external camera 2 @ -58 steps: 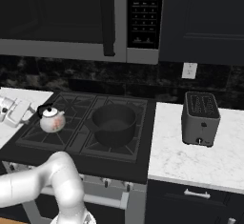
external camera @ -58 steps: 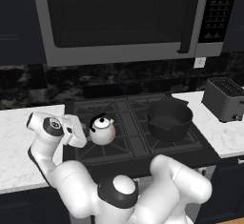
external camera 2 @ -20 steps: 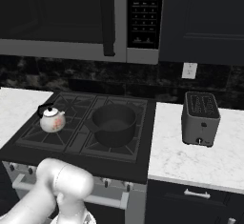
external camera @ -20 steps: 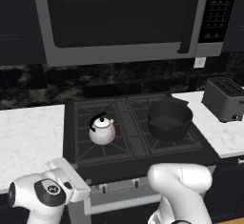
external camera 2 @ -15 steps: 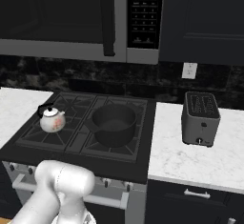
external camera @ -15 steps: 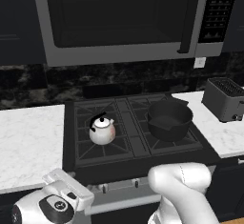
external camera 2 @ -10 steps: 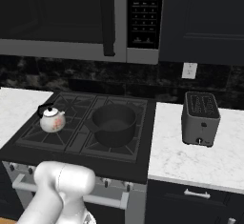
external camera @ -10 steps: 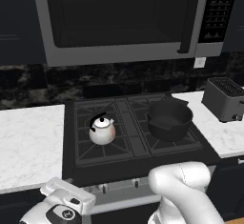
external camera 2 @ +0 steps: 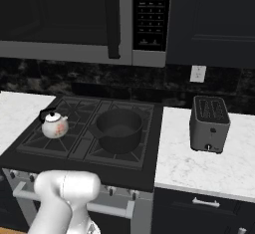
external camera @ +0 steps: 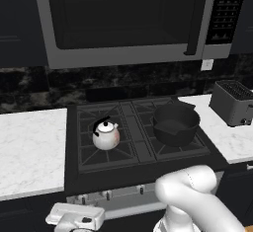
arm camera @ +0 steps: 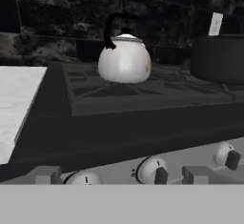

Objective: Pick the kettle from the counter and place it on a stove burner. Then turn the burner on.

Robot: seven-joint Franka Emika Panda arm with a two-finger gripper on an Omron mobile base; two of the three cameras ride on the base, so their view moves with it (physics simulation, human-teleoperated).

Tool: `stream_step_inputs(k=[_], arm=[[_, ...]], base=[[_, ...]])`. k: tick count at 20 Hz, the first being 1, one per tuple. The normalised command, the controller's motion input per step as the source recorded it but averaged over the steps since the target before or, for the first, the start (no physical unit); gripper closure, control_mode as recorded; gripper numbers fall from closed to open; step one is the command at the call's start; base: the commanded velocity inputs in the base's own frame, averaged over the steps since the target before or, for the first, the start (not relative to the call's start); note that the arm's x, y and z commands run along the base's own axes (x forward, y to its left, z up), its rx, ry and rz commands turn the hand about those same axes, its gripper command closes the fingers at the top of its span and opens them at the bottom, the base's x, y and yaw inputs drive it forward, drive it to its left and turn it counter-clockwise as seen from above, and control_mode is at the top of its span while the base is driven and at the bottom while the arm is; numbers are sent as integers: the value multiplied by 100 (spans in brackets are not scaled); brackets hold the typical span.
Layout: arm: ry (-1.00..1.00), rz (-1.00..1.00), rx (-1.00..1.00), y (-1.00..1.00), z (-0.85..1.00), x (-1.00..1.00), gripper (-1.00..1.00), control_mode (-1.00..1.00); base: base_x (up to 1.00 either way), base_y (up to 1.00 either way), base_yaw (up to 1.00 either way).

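Hand view: kettle [arm camera: 125, 58] apparently centered on stove burner [arm camera: 143, 90].

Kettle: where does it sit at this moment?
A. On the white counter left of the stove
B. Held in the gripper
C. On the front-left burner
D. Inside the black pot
C. The kettle stands on the front-left burner, apart from the black pot on the right side and off the counter.
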Motion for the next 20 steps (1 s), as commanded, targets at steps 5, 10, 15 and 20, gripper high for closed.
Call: stream_step_inputs(k=[5,10,15,20], arm=[[-13,11,0,-17,-23,0,-100,-100],[-25,9,0,-19,-32,0,-100,-100],[-26,7,0,-10,-22,0,-100,-100],[-11,9,0,0,-16,0,-100,-100]], base=[[0,0,0],[0,0,0],[0,0,0],[0,0,0]])
